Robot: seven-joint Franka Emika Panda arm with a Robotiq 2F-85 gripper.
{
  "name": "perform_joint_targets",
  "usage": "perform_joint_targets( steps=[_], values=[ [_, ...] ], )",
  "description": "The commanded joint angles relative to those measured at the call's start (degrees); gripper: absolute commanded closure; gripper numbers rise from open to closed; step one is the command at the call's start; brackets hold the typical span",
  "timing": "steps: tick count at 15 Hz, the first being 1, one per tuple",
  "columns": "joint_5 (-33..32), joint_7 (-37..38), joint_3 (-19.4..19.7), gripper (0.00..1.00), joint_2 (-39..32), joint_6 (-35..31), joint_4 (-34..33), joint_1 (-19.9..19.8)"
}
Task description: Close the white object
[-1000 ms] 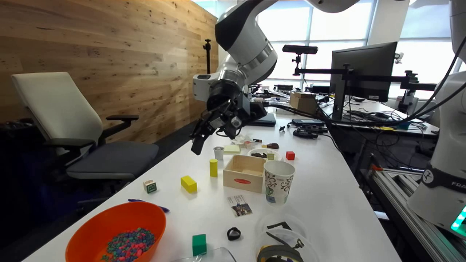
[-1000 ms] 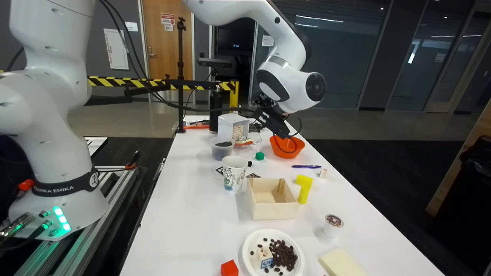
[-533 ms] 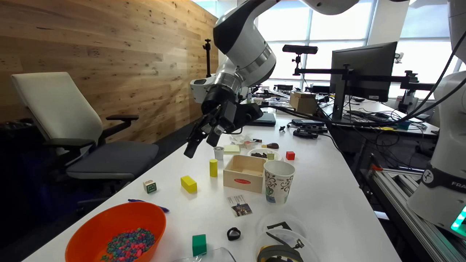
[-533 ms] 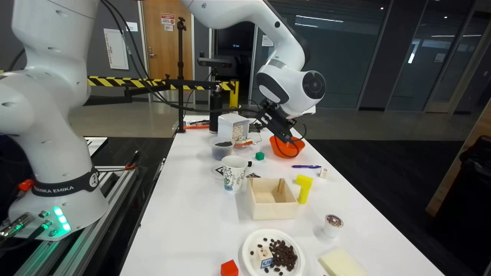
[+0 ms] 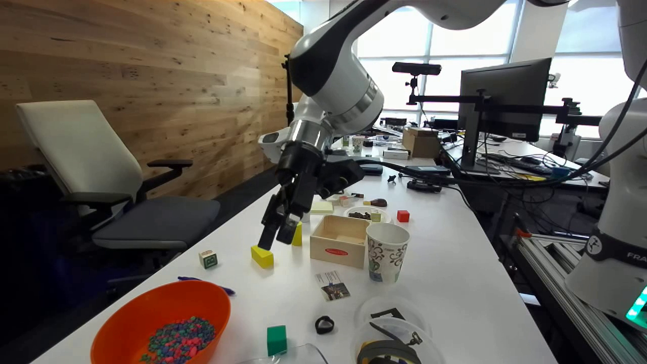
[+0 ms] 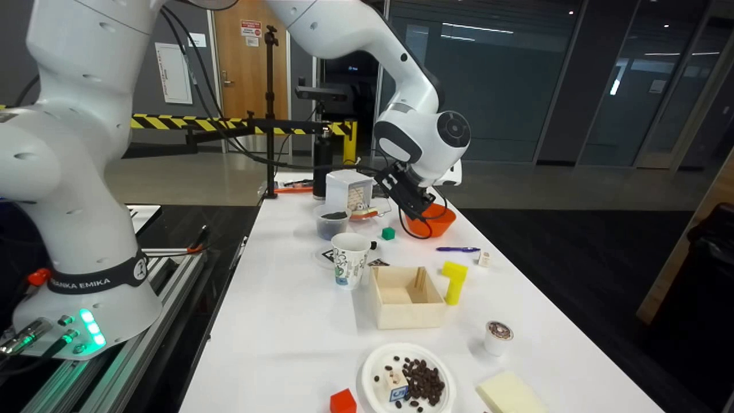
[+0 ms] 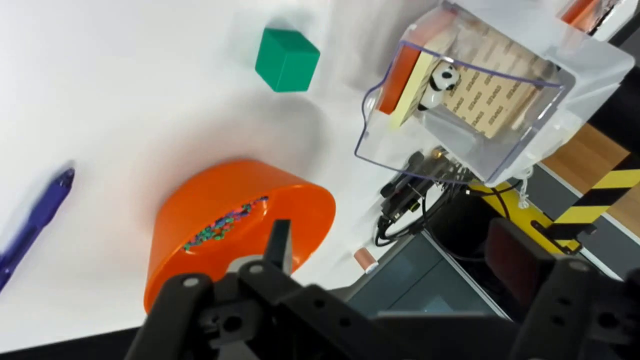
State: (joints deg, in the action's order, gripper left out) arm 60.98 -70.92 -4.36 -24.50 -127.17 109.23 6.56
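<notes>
The white object is a white box (image 7: 595,65) with a clear, purple-edged front flap (image 7: 390,150) that stands open in the wrist view. A panda figure (image 7: 442,82) and sticky-note pads are inside it. In an exterior view the white box (image 6: 344,186) stands at the far end of the table. My gripper (image 7: 395,250) is open, with nothing between its fingers. In an exterior view the gripper (image 5: 276,238) hangs in the air with its fingers pointing down. In an exterior view the gripper (image 6: 423,209) overlaps the orange bowl, right of the white box.
An orange bowl (image 7: 200,200) with coloured pebbles lies near the white box. A green cube (image 7: 287,60) and a purple pen (image 7: 37,215) lie close by. A clear tub (image 6: 331,228), paper cup (image 6: 350,264) and wooden box (image 6: 410,315) stand along the table. Black cables (image 7: 415,190) lie beside the flap.
My gripper has come lower and its fingers point more steeply down. In an exterior view the arm has shifted slightly left, toward the white box. The gripper stays open; the table objects have not moved.
</notes>
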Motion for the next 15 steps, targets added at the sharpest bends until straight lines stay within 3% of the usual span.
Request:
perform_joint_targets(
  steps=[1, 6, 15],
  values=[
    [-6.3, 6.5, -0.8, 0.0, -3.0, 0.0, -2.1, 0.7],
    [-13.0, 11.6, -2.2, 0.0, -6.6, 0.5, -5.3, 0.6],
    [-17.4, 17.0, -5.1, 0.0, -13.1, -0.5, -14.4, 1.0]
  ],
)
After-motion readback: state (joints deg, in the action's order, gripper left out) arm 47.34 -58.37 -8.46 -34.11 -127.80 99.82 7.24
